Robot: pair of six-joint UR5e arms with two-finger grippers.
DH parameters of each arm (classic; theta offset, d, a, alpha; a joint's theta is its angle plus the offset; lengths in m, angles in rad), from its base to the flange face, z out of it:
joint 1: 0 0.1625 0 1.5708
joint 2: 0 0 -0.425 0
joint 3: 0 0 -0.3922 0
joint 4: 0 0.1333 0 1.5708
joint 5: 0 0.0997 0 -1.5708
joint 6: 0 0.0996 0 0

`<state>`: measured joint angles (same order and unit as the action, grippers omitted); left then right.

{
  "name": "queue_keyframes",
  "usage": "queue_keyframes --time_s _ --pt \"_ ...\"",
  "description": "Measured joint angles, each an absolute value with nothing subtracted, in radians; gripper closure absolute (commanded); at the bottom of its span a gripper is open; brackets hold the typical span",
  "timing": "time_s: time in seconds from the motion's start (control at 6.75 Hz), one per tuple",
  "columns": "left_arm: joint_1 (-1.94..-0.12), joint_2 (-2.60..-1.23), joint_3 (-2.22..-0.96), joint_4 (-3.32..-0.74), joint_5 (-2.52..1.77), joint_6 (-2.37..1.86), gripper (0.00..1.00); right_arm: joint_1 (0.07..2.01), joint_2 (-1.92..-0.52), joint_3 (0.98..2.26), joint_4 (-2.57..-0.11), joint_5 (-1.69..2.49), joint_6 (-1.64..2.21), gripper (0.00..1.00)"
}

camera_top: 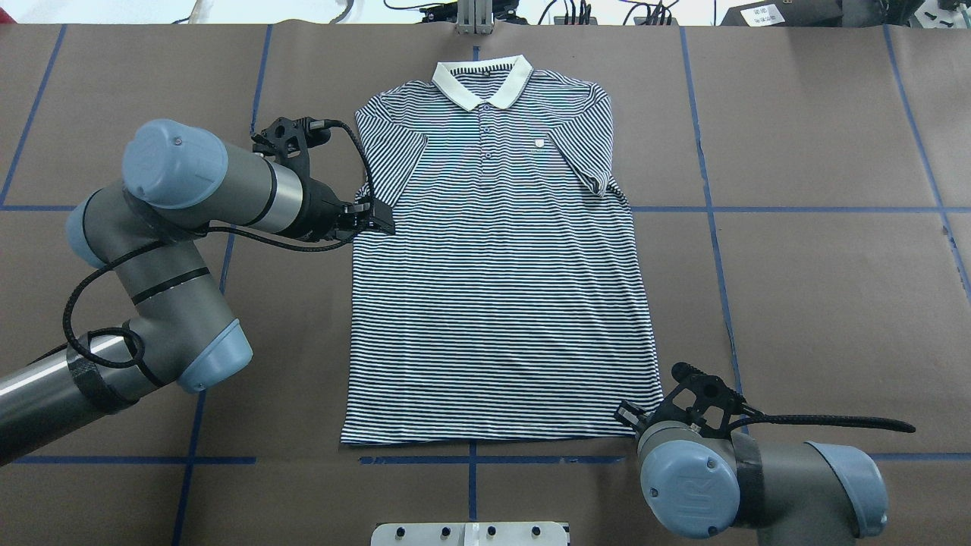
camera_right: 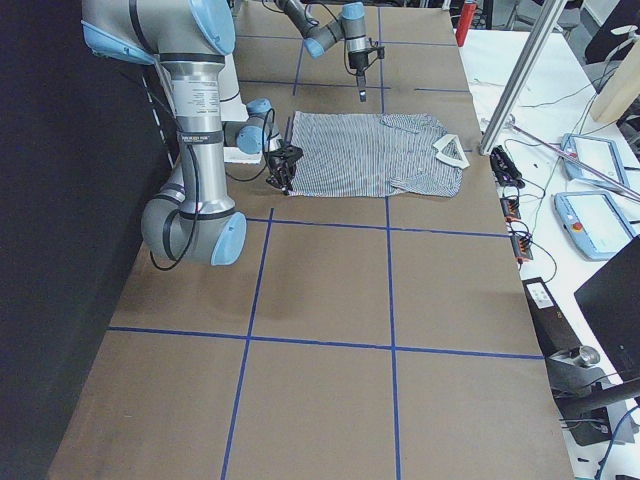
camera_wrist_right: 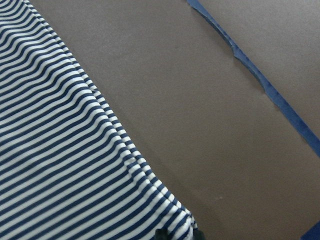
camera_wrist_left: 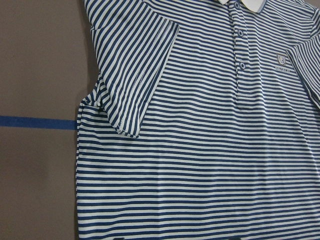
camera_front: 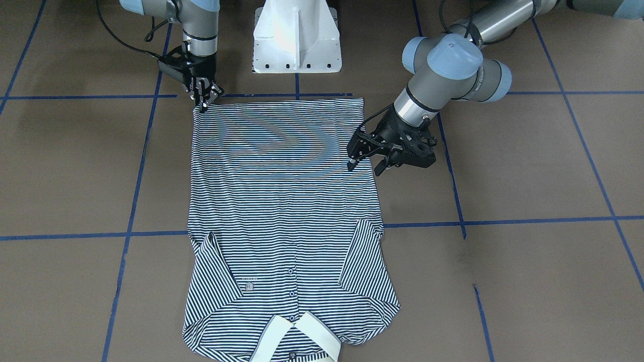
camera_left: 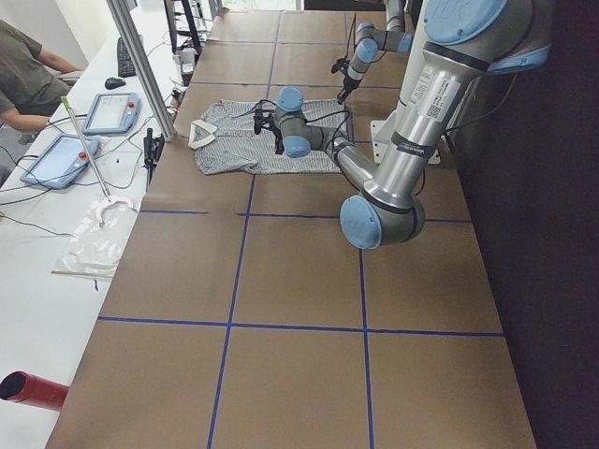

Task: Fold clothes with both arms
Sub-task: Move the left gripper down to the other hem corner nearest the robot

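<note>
Brown paper covers the table (camera_top: 796, 303), ruled into large squares by blue tape (camera_top: 758, 209). The polo shirt (camera_top: 493, 288) lies flat on it, front up, midway across the width. Its cream collar (camera_top: 482, 76) is at the far edge, and its hem runs along a tape line just in front of my white pedestal (camera_front: 297, 40). Both short sleeves lie angled in over the body.

The chest logo (camera_wrist_left: 282, 59) is a small shield with a line of lettering under it, too small for me to read. Three buttons (camera_wrist_left: 240, 34) run down the placket. The long tube of my left arm carries a label (camera_left: 435, 89) that I cannot read either.

My left gripper (camera_front: 365, 166) is spread at the shirt's side edge below the sleeve. One fingertip is over the stripes and the other over bare paper; neither touches. My right gripper (camera_front: 204, 103) is closing on the hem corner nearest it, and the hem (camera_wrist_right: 125, 155) puckers towards its fingers.

Bare paper stretches well out on either side of the shirt, and whole squares lie free towards both table ends. The collar sits close to a metal post (camera_top: 474, 15). Beyond that far edge is a white desk (camera_left: 56, 234) with two tablets (camera_left: 110, 112), and a person (camera_left: 28, 75) is seated there.
</note>
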<state>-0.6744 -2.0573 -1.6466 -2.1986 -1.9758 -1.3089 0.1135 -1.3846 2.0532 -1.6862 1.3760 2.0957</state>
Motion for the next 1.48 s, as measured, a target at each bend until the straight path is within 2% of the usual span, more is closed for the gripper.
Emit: queue_keyframes --time_s 0.44,0.74,0.89,1.04,1.48 --pt "-0.670 -2.009 -1.738 -2.192 -1.973 -1.381 0.23 0.121 -1.376 2.105 -1.709 1.392 2.093 1.00" --pt "-0.619 -1.884 -1.888 -2.144 -1.908 -1.426 0.23 0.127 -1.379 2.151 -1.726 1.397 2.091 1.00" --pt "-0.550 -1.827 -1.982 -2.058 -1.836 -1.459 0.30 0.132 -1.384 2.168 -1.728 1.398 2.090 1.00" --pt "-0.455 -1.802 -2.037 -1.973 -1.768 -1.534 0.30 0.134 -1.387 2.175 -1.729 1.399 2.090 1.00" --pt "-0.242 -1.797 -2.042 -1.840 -1.619 -1.668 0.31 0.135 -1.389 2.177 -1.729 1.399 2.089 1.00"
